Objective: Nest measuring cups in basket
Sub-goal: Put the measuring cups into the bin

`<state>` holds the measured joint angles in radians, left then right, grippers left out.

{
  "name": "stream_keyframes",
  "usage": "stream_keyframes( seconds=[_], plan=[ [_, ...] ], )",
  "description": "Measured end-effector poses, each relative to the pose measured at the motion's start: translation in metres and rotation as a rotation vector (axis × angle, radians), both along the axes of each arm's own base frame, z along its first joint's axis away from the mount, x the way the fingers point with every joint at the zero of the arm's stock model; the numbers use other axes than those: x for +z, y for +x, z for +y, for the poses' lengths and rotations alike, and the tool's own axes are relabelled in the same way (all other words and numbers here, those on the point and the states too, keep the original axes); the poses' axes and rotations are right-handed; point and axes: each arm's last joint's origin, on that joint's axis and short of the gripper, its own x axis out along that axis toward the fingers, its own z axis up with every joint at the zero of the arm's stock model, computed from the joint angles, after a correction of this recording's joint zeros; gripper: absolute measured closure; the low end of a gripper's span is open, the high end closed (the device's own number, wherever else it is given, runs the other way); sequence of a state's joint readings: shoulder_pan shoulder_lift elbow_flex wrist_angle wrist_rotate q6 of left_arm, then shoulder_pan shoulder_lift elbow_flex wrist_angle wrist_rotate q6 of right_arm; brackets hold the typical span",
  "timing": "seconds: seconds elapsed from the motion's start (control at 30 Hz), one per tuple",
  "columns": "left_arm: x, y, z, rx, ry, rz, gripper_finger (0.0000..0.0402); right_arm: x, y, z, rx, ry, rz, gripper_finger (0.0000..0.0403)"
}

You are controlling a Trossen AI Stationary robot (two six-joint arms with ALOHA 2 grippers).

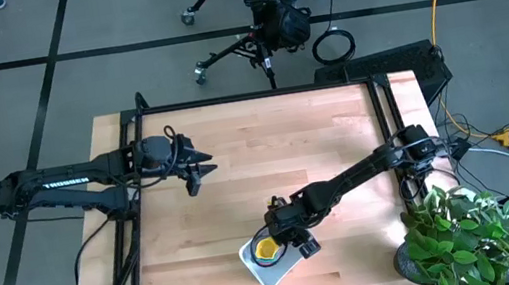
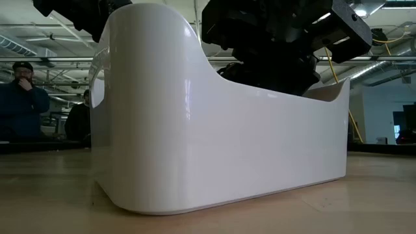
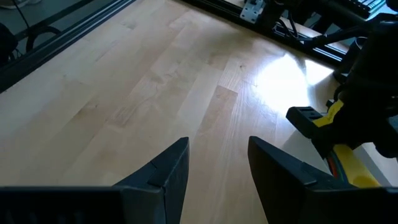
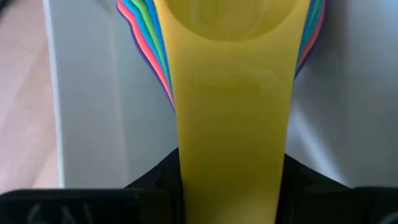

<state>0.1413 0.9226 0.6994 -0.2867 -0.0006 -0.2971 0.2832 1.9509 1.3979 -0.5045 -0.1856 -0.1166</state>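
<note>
The white basket (image 1: 257, 273) stands near the table's front edge, about midway from left to right, and fills the low view (image 2: 221, 130). Inside it lies a nested stack of measuring cups (image 4: 144, 38), showing light blue, green, red and dark blue edges. The yellow measuring cup (image 4: 230, 25) sits over that stack, with my right gripper (image 4: 230, 183) shut on it, above the basket (image 1: 284, 239). Whether the yellow cup rests in the stack, I cannot tell. My left gripper (image 3: 217, 168) waits open over bare wood at the table's left middle (image 1: 200, 171). My right gripper pinches the yellow cup's flat handle (image 4: 230, 149) between its two fingers (image 4: 155, 183), near the handle's free end. It comes slanting down from the table's right, and the fingers lie along the handle. The bowl points away from the gripper, over the nested cups.
A potted green plant (image 1: 460, 233) stands at the table's front right corner. Black frame rails (image 1: 258, 94) run along the table's edges. Bare wood lies across the far half of the table. People stand beyond the table (image 2: 23, 97).
</note>
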Motion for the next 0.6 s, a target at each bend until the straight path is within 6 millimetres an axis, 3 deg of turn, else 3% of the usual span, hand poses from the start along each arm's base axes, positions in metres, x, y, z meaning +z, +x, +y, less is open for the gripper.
stream_keyframes(
  seconds=[0.23,0.6],
  plan=[
    [0.0001,0.0,0.0,-0.002,0.002,0.0,0.0234,0.0042,0.0007,-0.0026,-0.001,0.008,-0.021,0.0265],
    [0.0001,0.0,-0.0003,-0.011,-0.003,0.0,0.0234,0.0027,-0.0035,-0.0028,0.011,0.044,0.038,0.0175]
  ],
)
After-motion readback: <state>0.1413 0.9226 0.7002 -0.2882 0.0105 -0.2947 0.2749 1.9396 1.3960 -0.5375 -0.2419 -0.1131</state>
